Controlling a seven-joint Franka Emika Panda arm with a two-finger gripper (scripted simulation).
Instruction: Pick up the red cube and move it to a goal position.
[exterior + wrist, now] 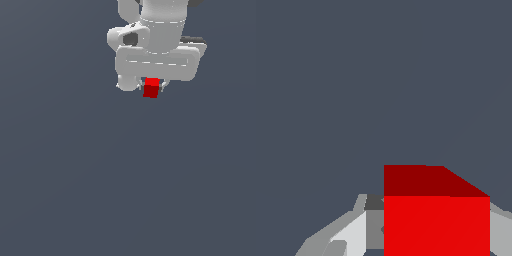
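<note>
The small red cube (151, 88) sits between the two short fingers of my white gripper (151, 89), just below the arm's bulky hand in the upper middle of the exterior view. The fingers press on both of its sides, so the gripper is shut on it. In the wrist view the red cube (436, 220) fills much of the picture, with a grey finger (348, 232) on one side and a sliver of the other finger (501, 227) on the opposite side. Whether the cube touches the surface below cannot be told. No goal marker shows.
A plain dark grey-blue surface (125, 190) fills both views. The white arm links (155, 35) stand above the gripper at the top of the exterior view.
</note>
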